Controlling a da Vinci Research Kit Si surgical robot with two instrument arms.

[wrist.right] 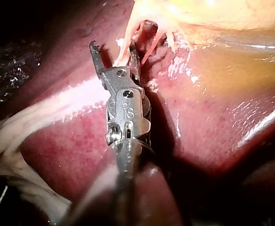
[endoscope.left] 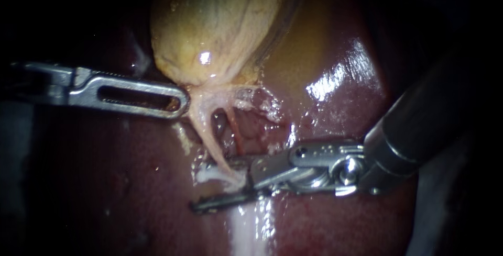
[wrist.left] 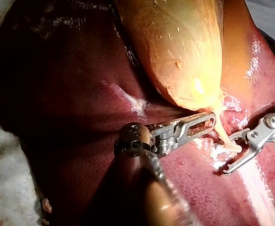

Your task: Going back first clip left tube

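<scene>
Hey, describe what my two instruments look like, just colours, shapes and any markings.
The left instrument is silvery metal, its flat rounded tip cut by one long slot, on a dark brownish shaft with a rounded collar. The right instrument has a thick dark grey shaft, then a shiny steel hinged section with round pins and small stamped marks, ending in thin tips.

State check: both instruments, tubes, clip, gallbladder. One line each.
left instrument: tip at the gallbladder's neck, grip unclear
right instrument: jaws open, left tube between them
left tube: taut, uncut, one clip on it
clip: white, seated on the left tube beside the right instrument's jaws
right tube: bare, no clip
gallbladder: full, intact
</scene>
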